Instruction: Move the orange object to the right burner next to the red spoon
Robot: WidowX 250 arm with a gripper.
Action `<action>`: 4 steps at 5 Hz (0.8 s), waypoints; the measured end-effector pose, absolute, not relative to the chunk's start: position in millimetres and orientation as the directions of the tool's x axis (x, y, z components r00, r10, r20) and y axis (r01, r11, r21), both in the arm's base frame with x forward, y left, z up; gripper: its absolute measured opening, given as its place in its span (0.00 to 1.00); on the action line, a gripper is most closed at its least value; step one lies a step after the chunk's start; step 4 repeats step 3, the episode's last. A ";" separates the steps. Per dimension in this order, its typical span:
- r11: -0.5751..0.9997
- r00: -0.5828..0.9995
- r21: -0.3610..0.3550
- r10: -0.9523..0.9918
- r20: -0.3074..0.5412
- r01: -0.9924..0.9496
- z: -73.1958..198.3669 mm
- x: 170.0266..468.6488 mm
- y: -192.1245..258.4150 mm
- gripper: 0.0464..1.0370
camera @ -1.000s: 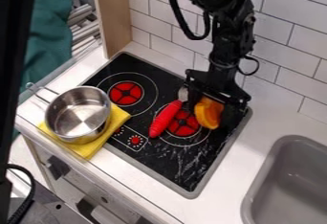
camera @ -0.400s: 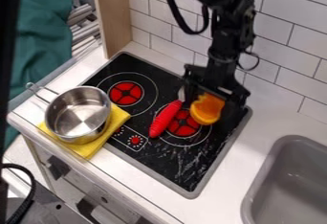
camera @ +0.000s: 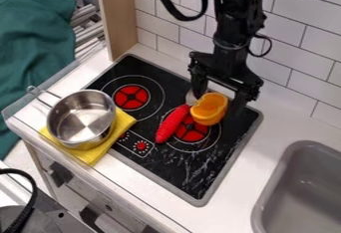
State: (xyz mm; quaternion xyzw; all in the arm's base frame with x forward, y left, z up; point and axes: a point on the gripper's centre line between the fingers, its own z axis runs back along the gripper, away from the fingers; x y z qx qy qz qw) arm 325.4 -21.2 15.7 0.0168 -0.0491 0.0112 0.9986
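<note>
Left: metal pot [camera: 81, 118] on a yellow cloth [camera: 93, 153], clear of the work. Low risk unless the arm swings wide and clips its handle [camera: 43, 95].

Next, red spoon [camera: 173, 123], lying slantwise at the left side of the right burner [camera: 192, 132]. Orange object [camera: 210, 107] is just right of it, over the burner's far part, its near left edge by the spoon handle. Main risk: any leftward drift nudges the object into the spoon, rolling the spoon or leaving the object propped on it.

Gripper [camera: 216, 104] hangs at the object, fingers spread wide, one to each side. Reads to me as open around it, no clamp; contact is hard to judge from this angle, so the object may be touching a finger.

If so, a sideways retreat drags it off the burner or tips it. Lifting straight up is safer. Task looks close to done; a small shift toward the burner's centre could help, but a re-grip risks catching the spoon too.

Right: sink [camera: 303, 192], well apart. Only matters if the object gets flung.
</note>
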 end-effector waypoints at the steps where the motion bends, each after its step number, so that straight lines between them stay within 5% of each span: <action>1: 0.999 0.991 0.015 0.032 0.133 -0.034 27.4 319.8 -17.6 0.97; 4: 0.997 0.990 0.011 0.069 0.127 -0.071 31.9 308.3 -11.4 0.97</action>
